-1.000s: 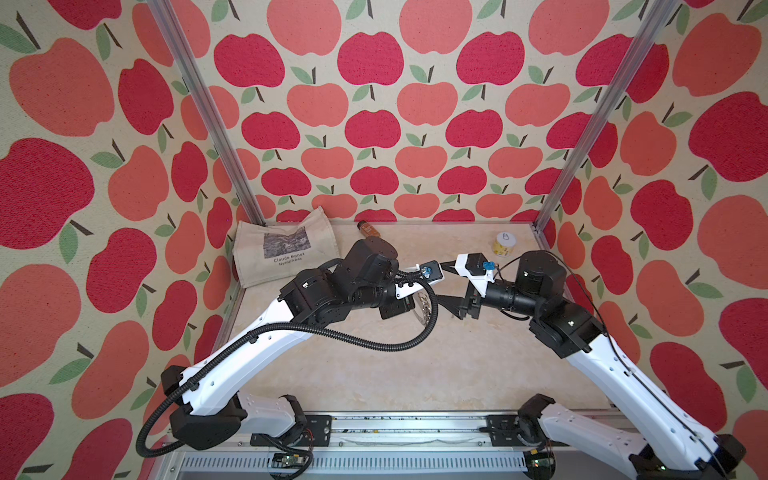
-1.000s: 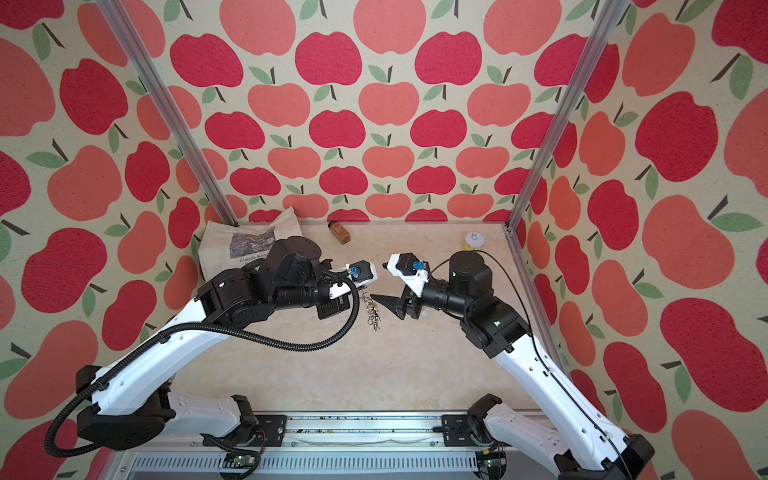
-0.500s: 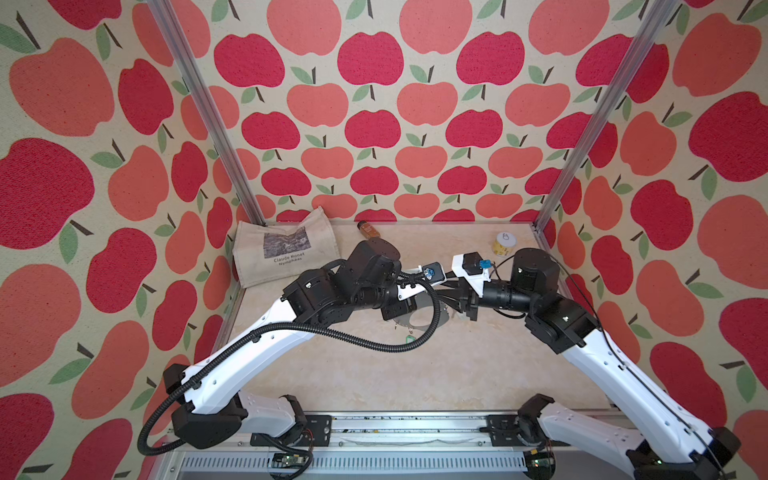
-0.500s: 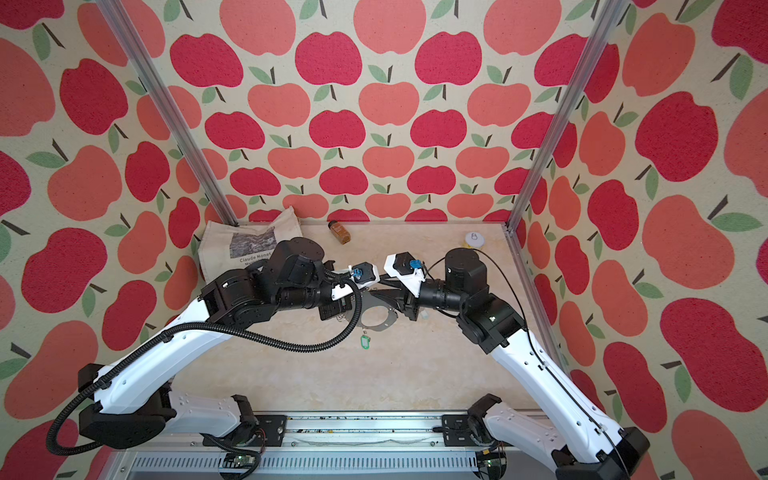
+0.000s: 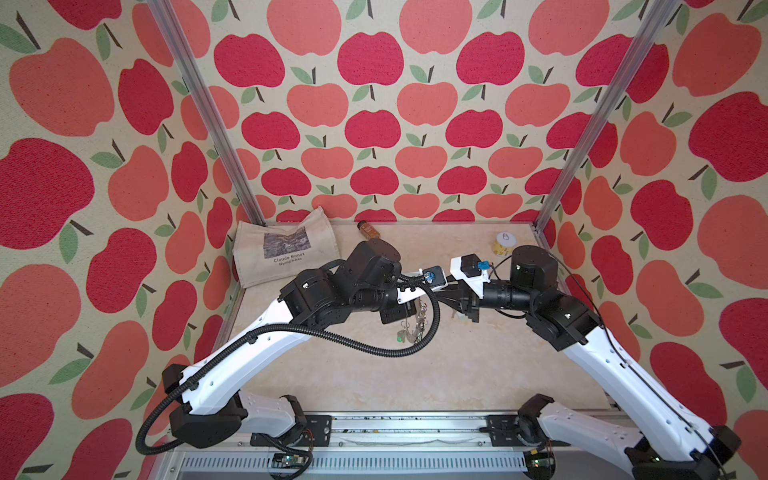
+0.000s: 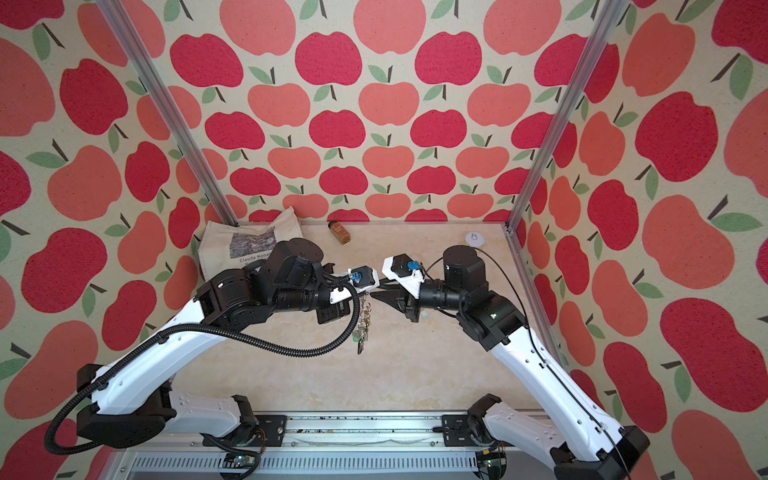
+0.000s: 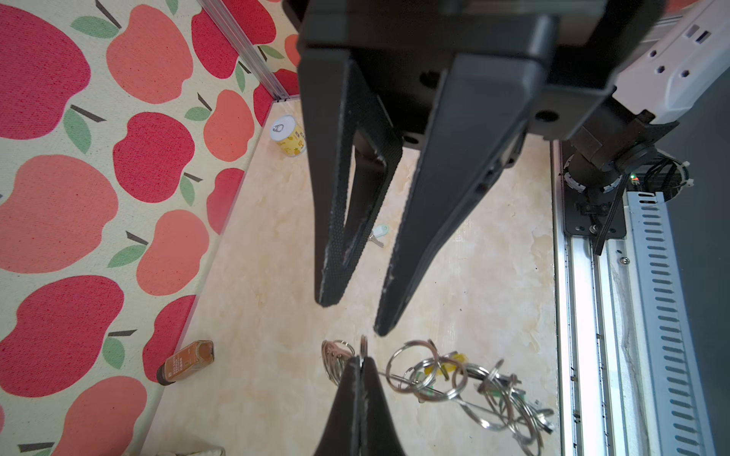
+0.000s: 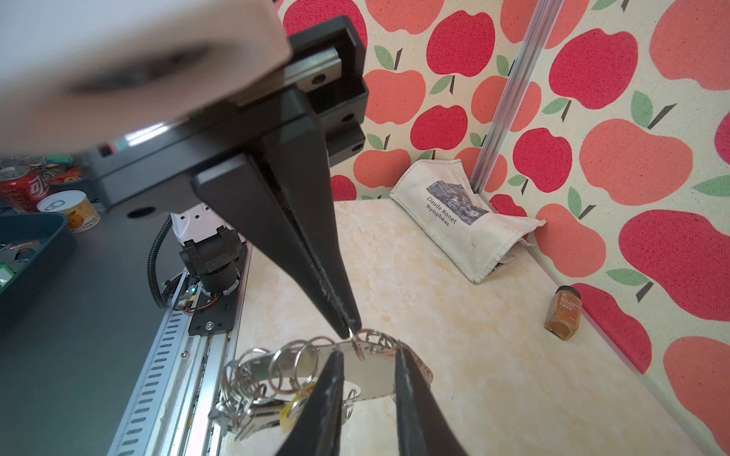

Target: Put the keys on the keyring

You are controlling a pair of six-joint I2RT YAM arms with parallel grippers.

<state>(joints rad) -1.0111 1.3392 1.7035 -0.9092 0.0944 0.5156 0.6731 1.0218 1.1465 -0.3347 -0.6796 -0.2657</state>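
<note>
Nearest, on the front side of the keyring, runs the slotted silver metal rail (image 5: 374,424) that carries both arm bases. Past it, above the middle of the beige marbled tabletop (image 5: 415,374), hangs the keyring (image 8: 367,375), a flat grey metal oval plate with a big oval hole and one edge lined with many small silver split rings. A bright green tag (image 5: 399,338) and a yellow tag (image 7: 450,363) dangle from its lower rings. The left gripper (image 8: 352,329) reaches the keyring from the left. It is clenched tight on one split ring at the plate's upper edge, its tips meeting with no gap. The right gripper (image 7: 353,318) comes from the right with its fingers (image 8: 328,395) parted a modest way. The right wrist view shows them either side of the plate's middle. The left wrist view shows their tips just short of the rings with bare tabletop between them, so it grasps nothing. The keys (image 7: 380,231), a small silvery metal key joined to a pale whitish-mint plastic tag, lie on the tabletop right of the keyring, below the right gripper and well apart from the rings. Beyond the keyring, far left, a cream cloth tote bag (image 5: 286,253) printed "Claude Monet Nymphéas" leans into the corner. Behind the keyring a small brown jar (image 5: 369,230) rests at the foot of the back wall. Far right, a small yellow can (image 5: 505,244) with a white lid stands near the corner post.
</note>
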